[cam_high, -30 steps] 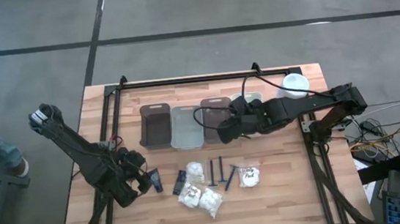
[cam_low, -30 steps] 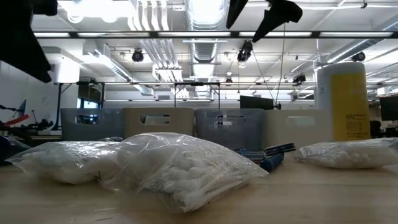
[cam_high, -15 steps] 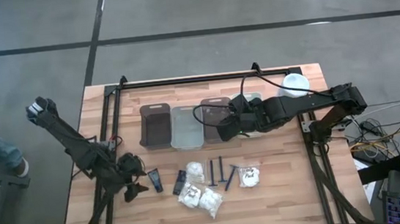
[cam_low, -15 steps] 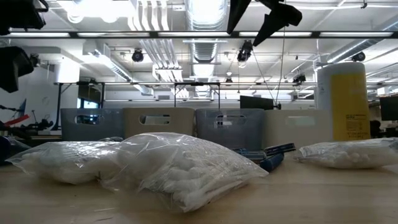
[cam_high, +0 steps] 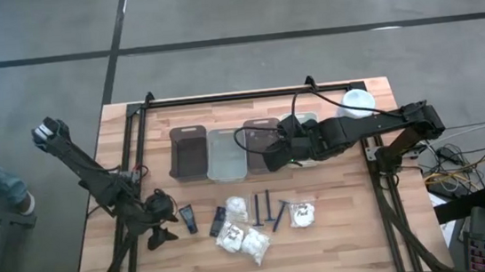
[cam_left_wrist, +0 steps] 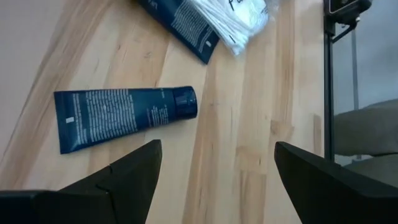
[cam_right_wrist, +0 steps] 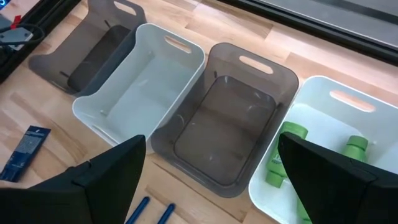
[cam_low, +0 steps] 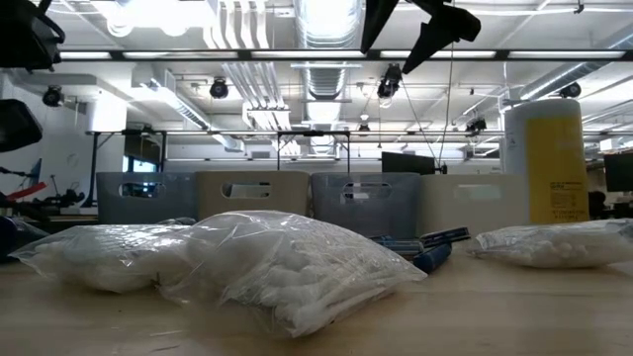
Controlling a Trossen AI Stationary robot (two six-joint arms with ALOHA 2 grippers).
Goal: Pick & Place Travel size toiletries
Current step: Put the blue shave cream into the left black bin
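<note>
From the low view I can barely read the layout: the nearest plastic-wrapped packets fill the foreground and hide most of what lies behind, with only the ends of the blue razor sticks poking out beside them. The yellow canister is cut off by nothing but its white lid blends into the ceiling lights. My right wrist view shows the four bins in a row: the dark end bin, the pale bin and the smoky grey bin all hold nothing, while the white bin has bright green bottles lying in it, partly hidden by my own finger. The right pincer hangs over the grey bin, fingers spread and carrying nothing. The left pincer sits low over the counter at its left side, fingers spread wide, just short of a dark blue tube lying flat with its cap toward a second tube and a packet; the other toiletries lie in a cluster at mid-counter
</note>
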